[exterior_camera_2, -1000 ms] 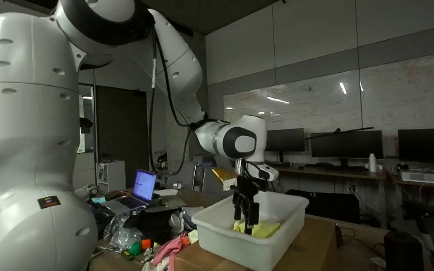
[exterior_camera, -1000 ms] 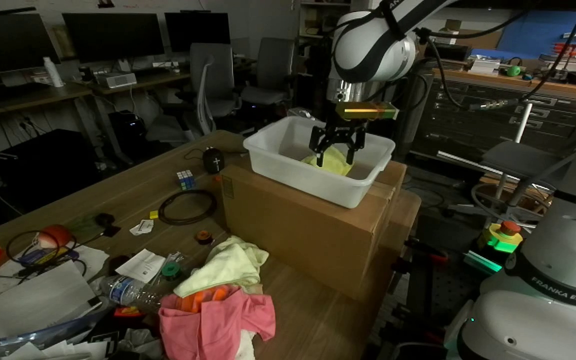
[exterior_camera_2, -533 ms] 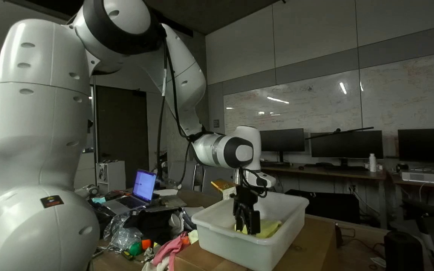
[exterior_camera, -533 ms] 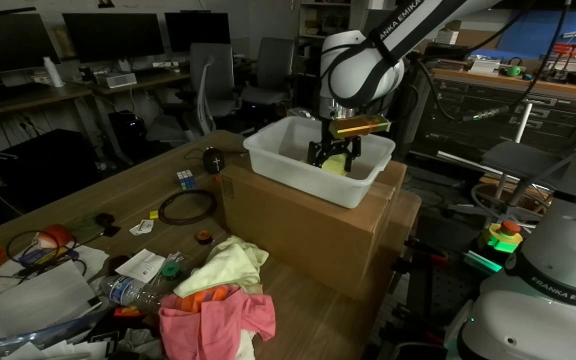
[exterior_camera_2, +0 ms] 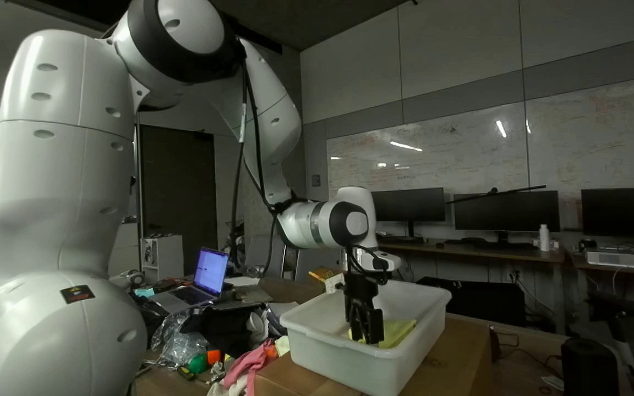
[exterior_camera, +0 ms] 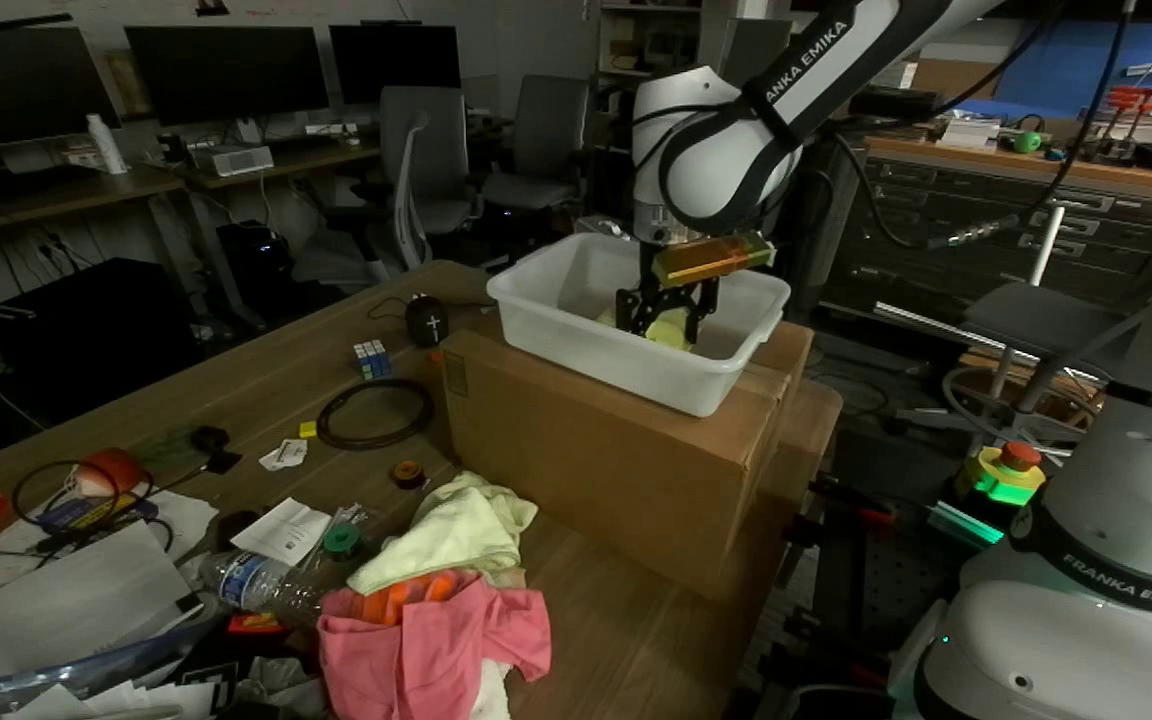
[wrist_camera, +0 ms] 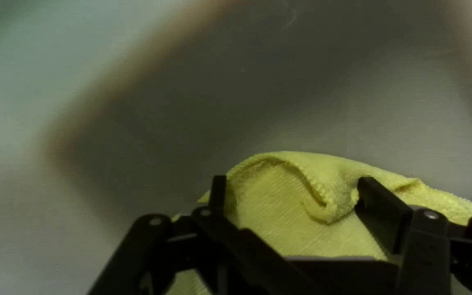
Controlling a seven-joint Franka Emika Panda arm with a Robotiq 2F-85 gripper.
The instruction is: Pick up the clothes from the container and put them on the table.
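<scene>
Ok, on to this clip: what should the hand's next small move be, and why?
Probably close the hand gently: in the wrist view its fingers stand apart with the yellow cloth between them, and both exterior views show it lowered inside the white plastic tub.

A yellow cloth [wrist_camera: 289,223] lies rumpled on the floor of the open white container [exterior_camera: 626,370], its edge curled over in a fold; on the wooden table [exterior_camera: 626,630] a pale yellow-green cloth [exterior_camera: 464,535] lies heaped with a pink cloth [exterior_camera: 436,650], orange fabric [exterior_camera: 401,598] showing between them
</scene>
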